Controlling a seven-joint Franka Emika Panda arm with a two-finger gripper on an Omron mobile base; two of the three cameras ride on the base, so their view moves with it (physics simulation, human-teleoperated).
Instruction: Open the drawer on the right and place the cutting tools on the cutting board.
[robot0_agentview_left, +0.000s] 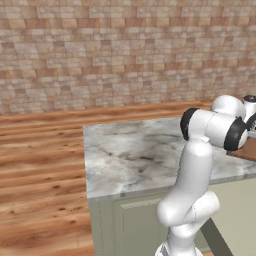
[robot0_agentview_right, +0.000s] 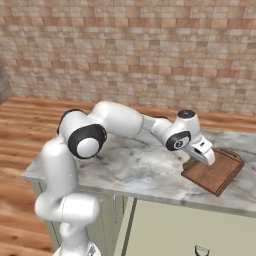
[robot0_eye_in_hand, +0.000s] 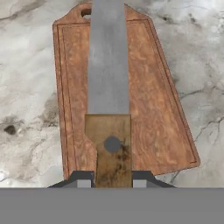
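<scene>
Marble counter (robot0_agentview_right: 140, 170) bare round cutting board (robot0_eye_in_hand: 148, 109). Gripper (robot0_eye_in_hand: 109, 179) clenched on knife (robot0_eye_in_hand: 108, 83); blade ran lengthwise along board, toward its hole end.

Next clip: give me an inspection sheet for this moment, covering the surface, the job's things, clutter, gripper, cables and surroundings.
Surface: grey-white marble counter on pale green cabinets.
Job's things: cutting board, reddish-brown wood, flat on the counter near its right end. Knife, grey blade and brown wooden handle, lined up lengthwise over the board; whether it touches the board cannot be told.
Clutter: nothing seen.
Gripper: gripper shut on the knife handle, above the board's near end.
Cables: nothing seen.
Surroundings: brick wall behind, wooden floor left of the counter.
</scene>
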